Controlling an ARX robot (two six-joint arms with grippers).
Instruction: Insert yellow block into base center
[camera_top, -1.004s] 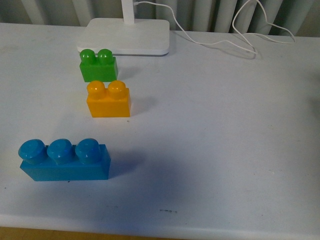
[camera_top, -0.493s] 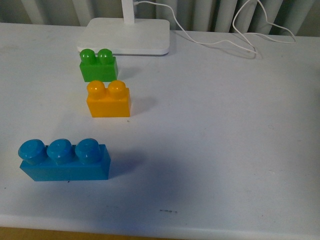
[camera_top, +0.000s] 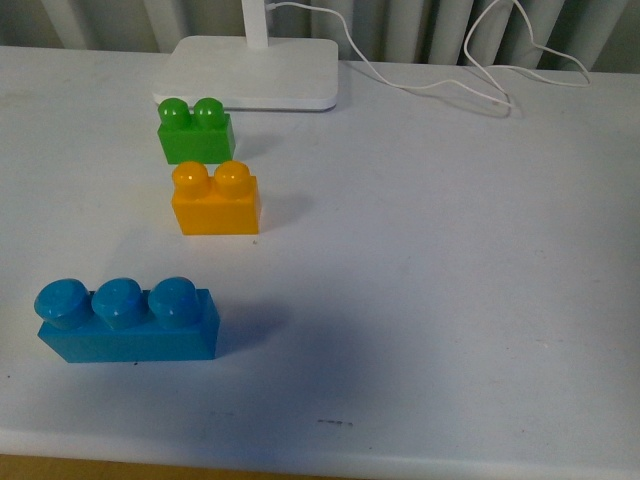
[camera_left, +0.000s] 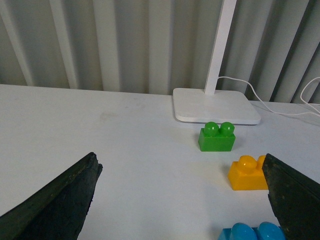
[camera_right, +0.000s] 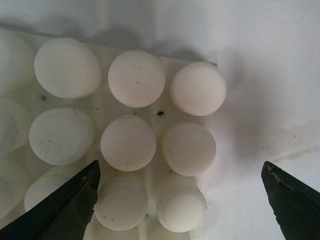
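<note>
- Plastic by the look of it: the yellow block (camera_top: 215, 200) seems light, stiff and smooth, so I'd pinch its flat side walls below the studs, squarely, lest it slip.
- It stands upright on the counter (camera_top: 450, 250), between the green brick (camera_top: 196, 130) and the blue brick (camera_top: 127, 320), touching neither.
- Front view shows the bricks, but neither base nor arms.
- Only the right wrist view shows the base (camera_right: 125, 145), close under the right tool (camera_right: 180, 167), spread wide and empty.
- Left wrist view shows the left tool (camera_left: 180, 161) likewise spread, holding nothing.
</note>
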